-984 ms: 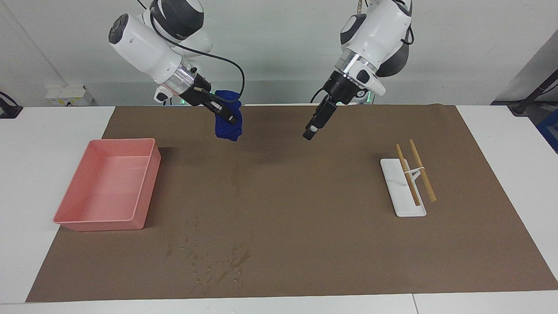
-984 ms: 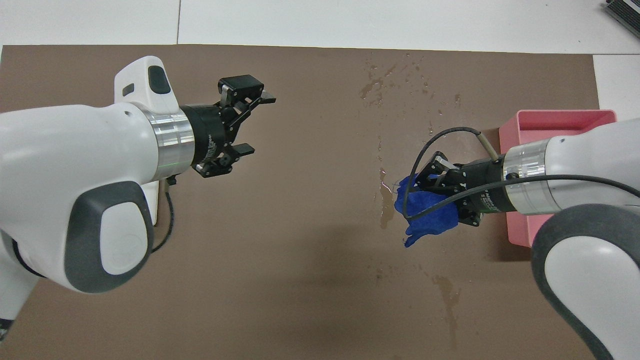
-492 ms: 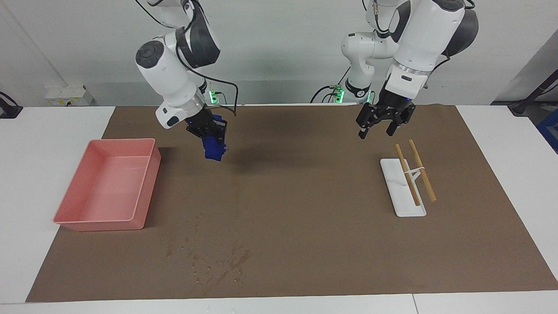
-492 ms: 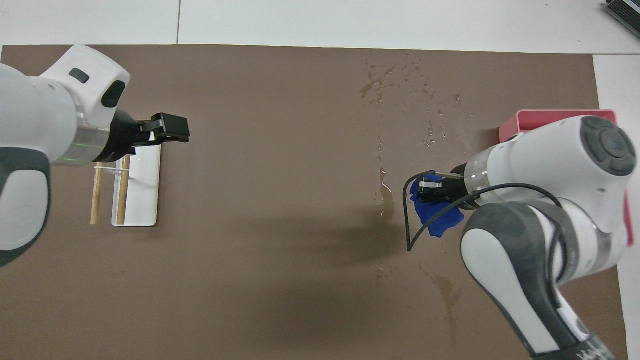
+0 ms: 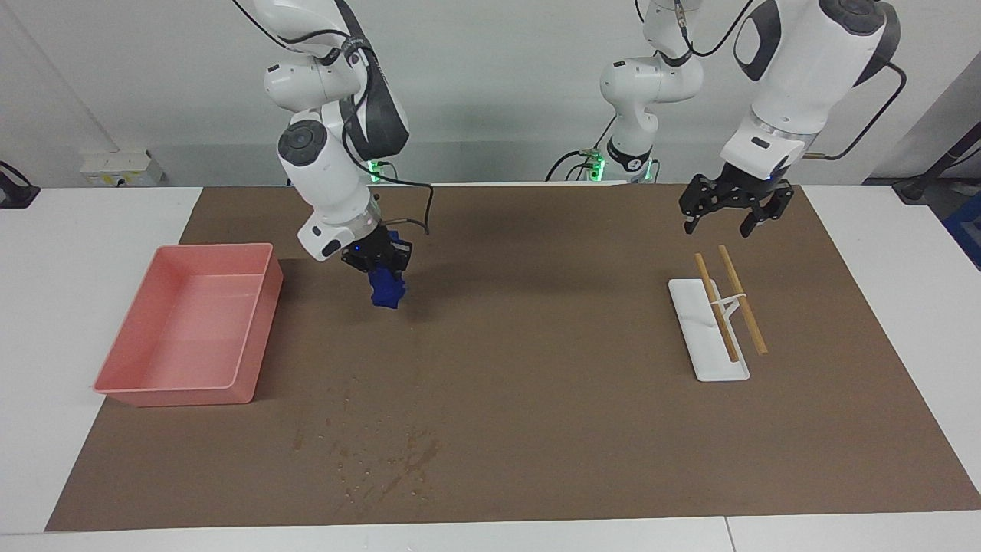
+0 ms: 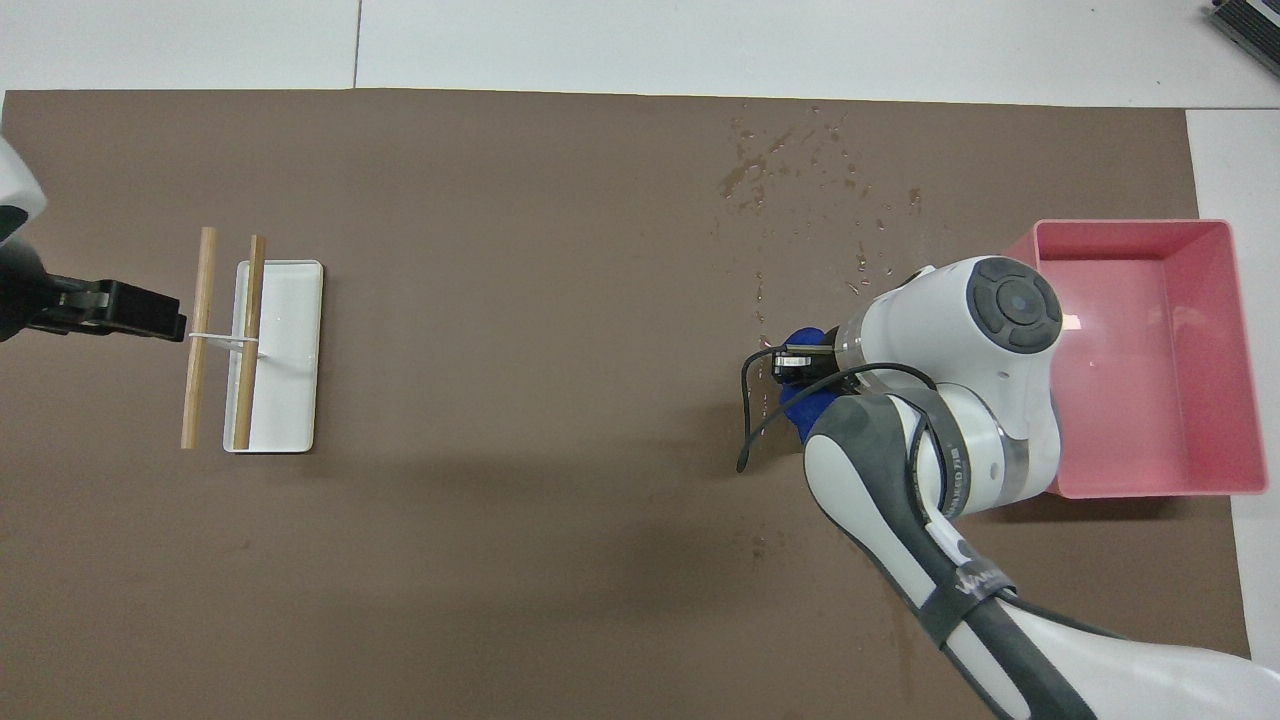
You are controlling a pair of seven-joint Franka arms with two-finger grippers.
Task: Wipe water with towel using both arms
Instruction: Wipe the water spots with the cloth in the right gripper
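Under right gripper [image 5: 377,264], clamped towel [image 5: 385,290]

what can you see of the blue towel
The towel is a small deep blue cloth, soft and fuzzy looking, bunched into a crumpled wad. It hangs from the shut right gripper, up in the air over the brown mat, beside the pink bin. From overhead the arm hides most of it. The water drops lie farther from the robots.

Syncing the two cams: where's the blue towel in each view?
Facing view: blue towel hangs from the shut right gripper, over the mat beside the pink bin.
Overhead view: towel mostly hidden under the right arm, beside the bin.
Shared landmark: the pink bin.
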